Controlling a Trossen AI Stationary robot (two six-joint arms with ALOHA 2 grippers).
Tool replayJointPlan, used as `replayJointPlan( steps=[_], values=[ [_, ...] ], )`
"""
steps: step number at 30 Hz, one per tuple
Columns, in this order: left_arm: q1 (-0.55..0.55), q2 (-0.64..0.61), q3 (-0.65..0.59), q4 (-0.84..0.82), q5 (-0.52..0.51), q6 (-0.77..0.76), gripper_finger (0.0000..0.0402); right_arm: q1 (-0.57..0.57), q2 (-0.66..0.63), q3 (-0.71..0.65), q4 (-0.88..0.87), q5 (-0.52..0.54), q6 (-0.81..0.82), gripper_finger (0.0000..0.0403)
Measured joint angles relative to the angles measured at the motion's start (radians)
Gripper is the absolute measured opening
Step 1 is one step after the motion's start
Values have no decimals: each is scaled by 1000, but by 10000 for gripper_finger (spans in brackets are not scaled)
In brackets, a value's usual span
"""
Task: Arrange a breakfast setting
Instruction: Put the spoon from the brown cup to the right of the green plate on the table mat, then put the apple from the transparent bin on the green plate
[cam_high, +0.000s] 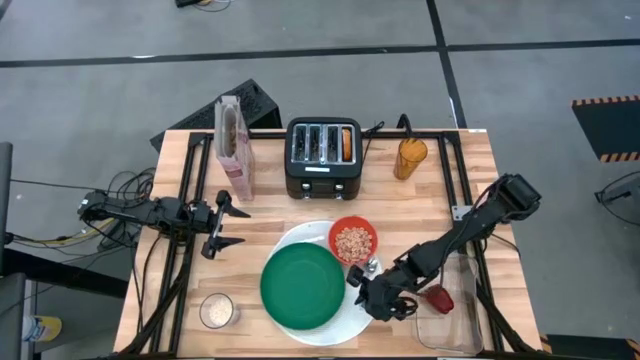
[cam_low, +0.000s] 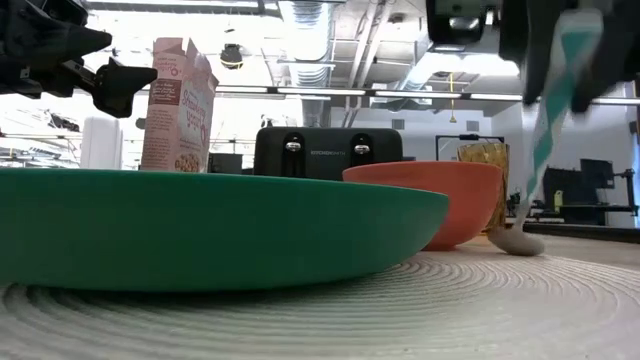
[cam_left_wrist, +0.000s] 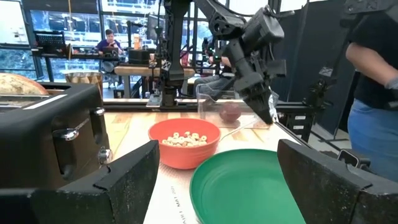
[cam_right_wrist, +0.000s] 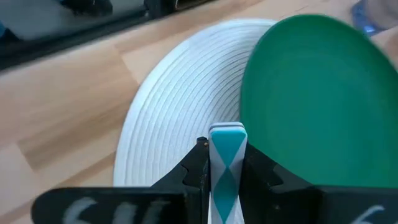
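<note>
Beside the red bowl (cam_high: 352, 241), at the white plate's (cam_high: 340, 328) right edge, right gripper (cam_high: 385, 298) clamped on the teal-handled spoon (cam_low: 545, 120), spoon bowl down touching the plate, green plate (cam_high: 302, 285) alongside; left gripper (cam_high: 222, 226) hovering apart near the cereal box (cam_high: 232, 146).

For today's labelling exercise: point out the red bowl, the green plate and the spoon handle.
red bowl (cam_high: 352, 241): high view, the cereal inside it.
green plate (cam_high: 302, 287): high view, its flat middle.
spoon handle (cam_right_wrist: 227, 163): right wrist view, the teal-and-white handle end between the right gripper's fingers.
</note>
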Motion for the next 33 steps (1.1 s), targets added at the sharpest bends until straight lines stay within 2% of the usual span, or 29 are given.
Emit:
replayJointPlan(
  steps=[17,27,33],
  values=[
    [0,20,0,-3,0,0,311,15,82,-3,48,-8,-15,81],
    [0,26,0,0,0,0,311,15,83,-2,62,-8,-48,109],
    [0,26,0,0,0,0,311,15,83,-2,70,-8,-49,144]
  ],
)
